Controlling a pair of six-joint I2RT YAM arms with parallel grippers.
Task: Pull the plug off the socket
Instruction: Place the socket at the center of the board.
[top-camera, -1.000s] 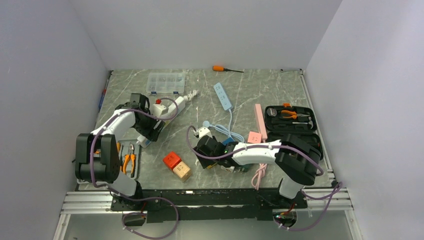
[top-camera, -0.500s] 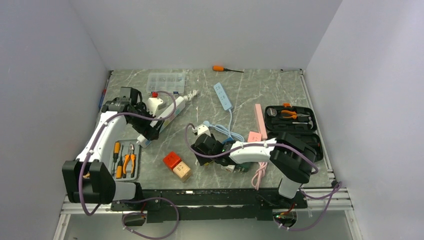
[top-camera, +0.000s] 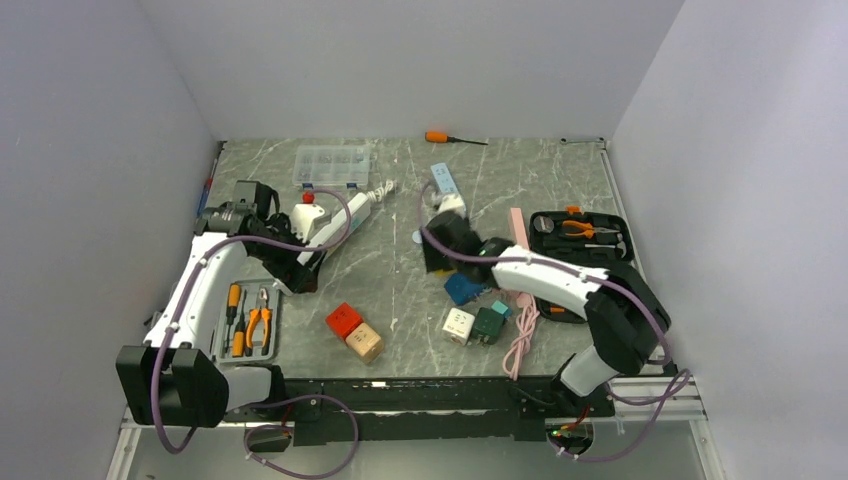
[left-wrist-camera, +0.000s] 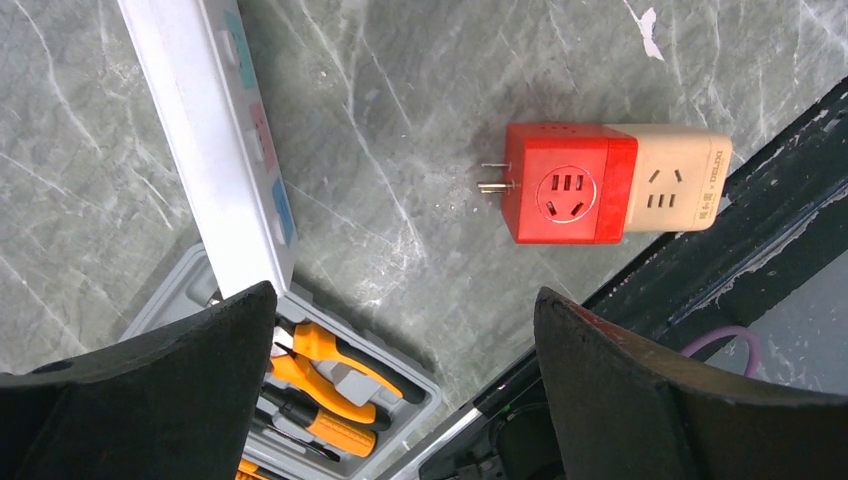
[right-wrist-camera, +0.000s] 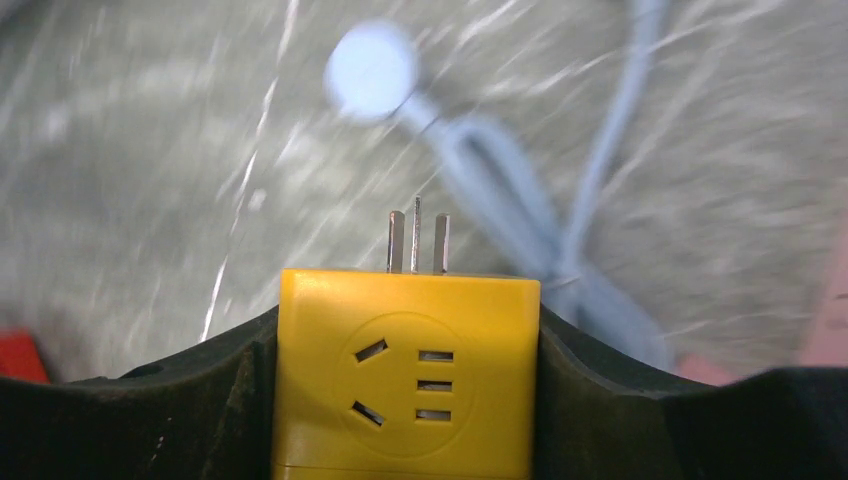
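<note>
Right wrist view first: my right gripper (right-wrist-camera: 409, 400) is clamped on the yellow plug cube (right-wrist-camera: 410, 310), one finger flat on each side face. The socket face is toward the lens and its three pins (right-wrist-camera: 416, 240) stick out ahead, bare, with nothing on them. So I judge the plug free of its socket. Under it the table (right-wrist-camera: 120, 150) is a blur, with a pale blue cable (right-wrist-camera: 520, 200) across it.

Overhead, that hand sits mid-table, well apart from the white cube (top-camera: 458, 325) and dark green cube (top-camera: 490, 322) near the front edge.

By the look of it, this is hard, glossy plastic: light, rigid, likely slippery. The flat sides are the place to hold, squarely, clear of the pins, which could bend.

My left gripper (left-wrist-camera: 405, 350) hangs spread wide, holding nothing, above the near end of the white power strip, with the red cube (left-wrist-camera: 565, 195) joined to a beige cube (left-wrist-camera: 675, 185) nearby.
</note>
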